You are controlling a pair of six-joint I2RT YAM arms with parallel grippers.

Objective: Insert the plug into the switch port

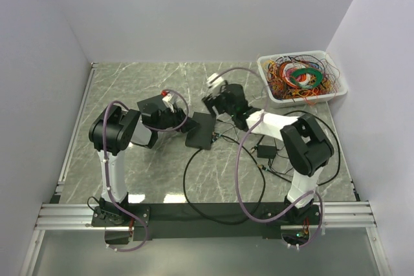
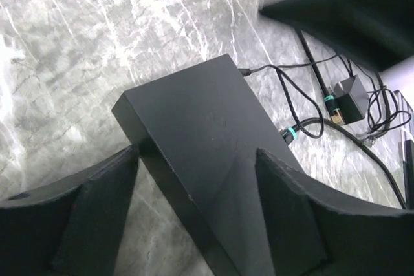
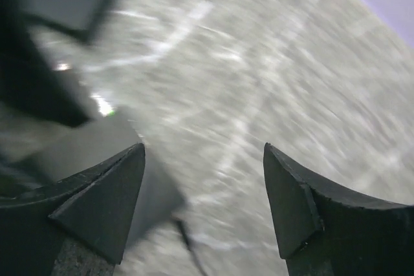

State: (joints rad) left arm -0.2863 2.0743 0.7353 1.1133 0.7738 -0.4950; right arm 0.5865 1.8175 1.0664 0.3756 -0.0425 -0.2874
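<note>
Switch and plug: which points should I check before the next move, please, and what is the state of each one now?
1. Left gripper open, astride the switch: ok.
2. Switch clamped: not ok, jaws are open.
3. Right gripper open and empty: ok.
4. Plug in hand: not ok, it lies on the table.
5. Port location: cannot tell.
6. Right wrist view sharp: not ok, blurred.

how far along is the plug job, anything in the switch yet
Done: nothing visible. The teal-banded plug lies loose on the table, apart from the switch. In hand: the left gripper is open, straddling the switch; the right gripper is open and empty, its view blurred. Left: grasp the plug and seat it in a port.
</note>
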